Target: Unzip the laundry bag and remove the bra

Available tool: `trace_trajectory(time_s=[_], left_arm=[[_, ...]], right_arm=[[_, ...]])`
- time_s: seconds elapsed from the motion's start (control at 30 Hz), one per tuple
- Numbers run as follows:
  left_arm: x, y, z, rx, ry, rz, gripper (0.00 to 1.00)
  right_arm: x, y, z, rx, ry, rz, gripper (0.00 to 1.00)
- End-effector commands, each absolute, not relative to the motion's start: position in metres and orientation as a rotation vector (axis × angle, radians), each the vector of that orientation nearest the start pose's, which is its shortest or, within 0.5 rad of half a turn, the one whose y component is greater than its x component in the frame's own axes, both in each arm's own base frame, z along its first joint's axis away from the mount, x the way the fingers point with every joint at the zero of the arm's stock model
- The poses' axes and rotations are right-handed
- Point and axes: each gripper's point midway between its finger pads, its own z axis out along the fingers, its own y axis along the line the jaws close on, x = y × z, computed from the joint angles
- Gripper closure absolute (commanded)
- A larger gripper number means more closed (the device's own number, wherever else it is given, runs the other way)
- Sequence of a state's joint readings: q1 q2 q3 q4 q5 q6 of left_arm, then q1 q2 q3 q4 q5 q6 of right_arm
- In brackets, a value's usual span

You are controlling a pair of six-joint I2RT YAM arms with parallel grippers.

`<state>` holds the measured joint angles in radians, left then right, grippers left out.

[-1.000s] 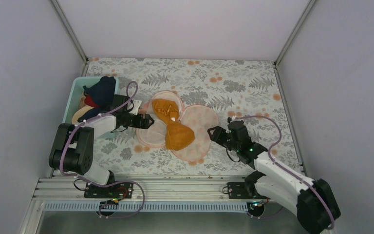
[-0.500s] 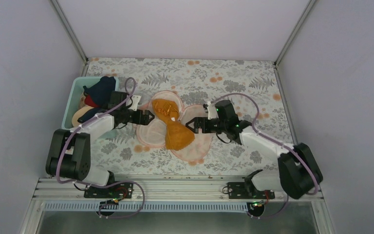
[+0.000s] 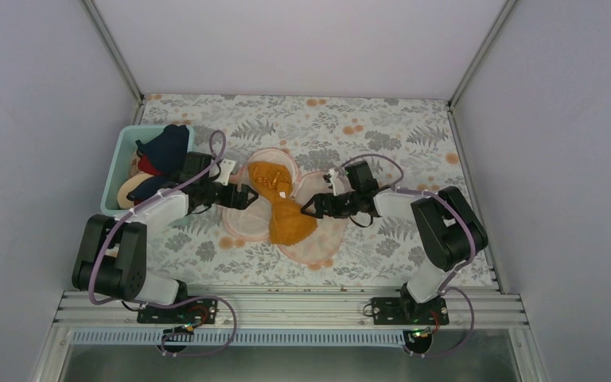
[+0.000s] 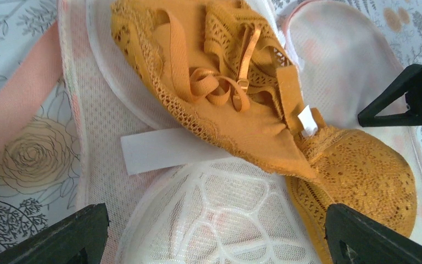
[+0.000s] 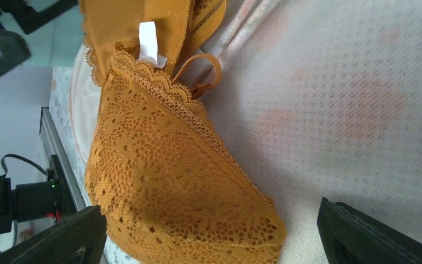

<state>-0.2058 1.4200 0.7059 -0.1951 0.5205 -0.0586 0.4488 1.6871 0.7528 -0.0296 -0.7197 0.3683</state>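
Now, with the laundry bag [image 3: 312, 247] open and your left hand [image 3: 247, 196] and right hand [image 3: 309, 209] both spread, pinch the bra [image 3: 285, 219] and lift it out.

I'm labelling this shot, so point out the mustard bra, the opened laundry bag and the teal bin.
bra [image 3: 292, 223]: top view, on its near lace cup.
laundry bag [image 3: 243, 225]: top view, on the pale lining of its left lobe.
teal bin [image 3: 127, 135]: top view, on its far left rim corner.
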Motion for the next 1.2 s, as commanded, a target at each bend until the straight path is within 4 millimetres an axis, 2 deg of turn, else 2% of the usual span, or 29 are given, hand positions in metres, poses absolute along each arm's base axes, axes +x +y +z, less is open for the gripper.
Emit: trace_trajectory(time_s=[0.0, 0.17, 0.27, 0.5, 0.7, 0.87, 1.0, 1.1, 1.17], left_arm=[[0.315, -0.159, 0.079, 0.418, 2.422, -0.796, 0.03], [0.313, -0.161, 0.075, 0.415, 2.431, -0.818, 0.03], [0.312, -0.162, 0.071, 0.413, 2.443, -0.826, 0.03], [0.314, -0.162, 0.075, 0.415, 2.432, -0.823, 0.03], [0.315, -0.163, 0.075, 0.415, 2.433, -0.828, 0.03], [0.314, -0.163, 0.075, 0.421, 2.430, -0.828, 0.03], [0.315, -0.163, 0.075, 0.420, 2.432, -0.826, 0.03], [0.321, -0.162, 0.076, 0.417, 2.440, -0.811, 0.03], [0.332, -0.159, 0.077, 0.396, 2.458, -0.764, 0.05]], right_arm=[[0.265, 0.271, 0.060, -0.524, 2.490, 1.392, 0.02], [0.253, 0.282, 0.078, -0.624, 2.408, 1.489, 0.03], [0.247, 0.291, 0.081, -0.685, 2.394, 1.519, 0.05], [0.232, 0.309, 0.103, -0.781, 2.323, 1.619, 0.08], [0.215, 0.340, 0.113, -0.859, 2.302, 1.674, 0.09], [0.220, 0.350, 0.115, -0.863, 2.303, 1.632, 0.09], [0.234, 0.344, 0.100, -0.815, 2.395, 1.466, 0.08], [0.244, 0.342, 0.100, -0.812, 2.410, 1.401, 0.09], [0.252, 0.341, 0.104, -0.810, 2.403, 1.366, 0.09]])
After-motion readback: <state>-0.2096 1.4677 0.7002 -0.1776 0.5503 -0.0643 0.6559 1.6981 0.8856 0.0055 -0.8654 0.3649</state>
